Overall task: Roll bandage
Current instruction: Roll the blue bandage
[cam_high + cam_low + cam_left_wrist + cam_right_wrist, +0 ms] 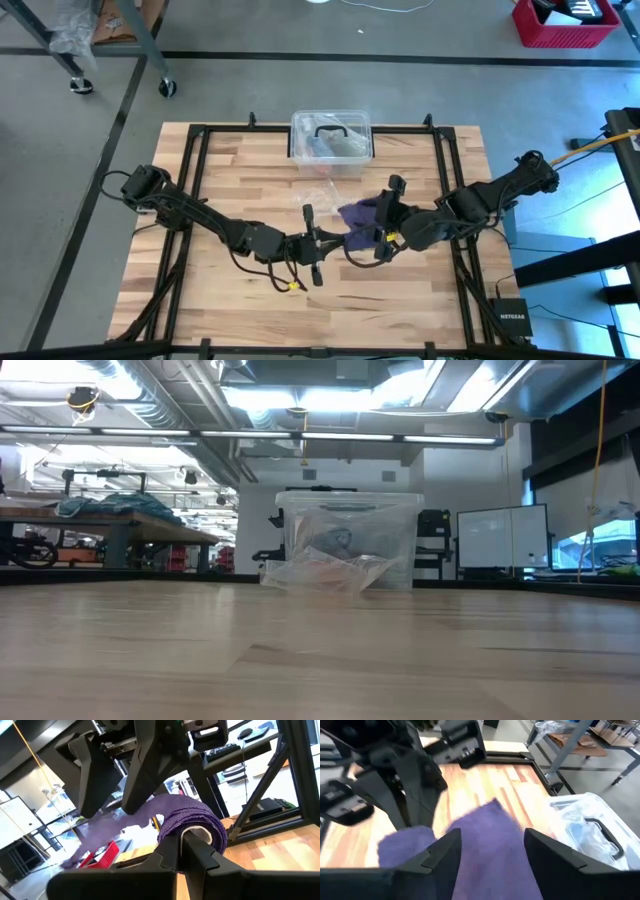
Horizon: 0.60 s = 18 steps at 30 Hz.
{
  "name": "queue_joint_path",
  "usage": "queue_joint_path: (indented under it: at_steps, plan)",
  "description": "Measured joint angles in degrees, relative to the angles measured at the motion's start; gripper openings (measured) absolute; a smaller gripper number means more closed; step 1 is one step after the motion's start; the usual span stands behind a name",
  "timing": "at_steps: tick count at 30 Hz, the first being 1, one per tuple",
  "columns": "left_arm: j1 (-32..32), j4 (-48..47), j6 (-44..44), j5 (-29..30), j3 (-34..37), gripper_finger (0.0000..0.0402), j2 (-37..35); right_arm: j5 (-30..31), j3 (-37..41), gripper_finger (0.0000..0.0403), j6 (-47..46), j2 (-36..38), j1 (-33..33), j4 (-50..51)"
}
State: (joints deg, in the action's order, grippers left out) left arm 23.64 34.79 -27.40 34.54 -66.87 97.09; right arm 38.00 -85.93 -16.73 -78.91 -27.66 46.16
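Two grippers, mid-table, centre of the high view. My left gripper (182,852): fingers pressed together, pinching the rolled end of the bandage (192,820), its coil sitting right at my fingertips. My right gripper (492,850): fingers partly open, the bandage's loose purple tail lying between them, apparently unclamped. Clear plastic box (332,138): upper centre of the table (240,170), apart from both.

We see two dark, jointed arms, each built of chunky matte-black segments with black cables looped along them. The left pincer (316,250) has flat, angular black fingers (200,855), and a small yellow tag shows near it. The right pincer (380,222) has broad black fingers (442,852) with bevelled edges and a yellow spot at its wrist.
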Motion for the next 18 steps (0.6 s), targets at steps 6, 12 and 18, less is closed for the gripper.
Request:
queue_joint_path:
  at_steps: [6,12,18]
  plan:
    - [0.76,0.11,-1.06,0.20,-0.04,0.0004,-0.01,-0.46,0.04,0.0221,-4.36,-0.31,0.65,4.20]
    - [1.05,0.48,-1.81,0.24,-0.09,0.0003,-0.03,-4.74,-2.75,0.0221,-5.76,-0.43,0.72,4.98]
    - [2.16,2.71,-2.89,0.48,-0.08,0.0005,-0.08,-9.20,-11.69,0.0221,-6.28,-0.03,-0.58,18.06]
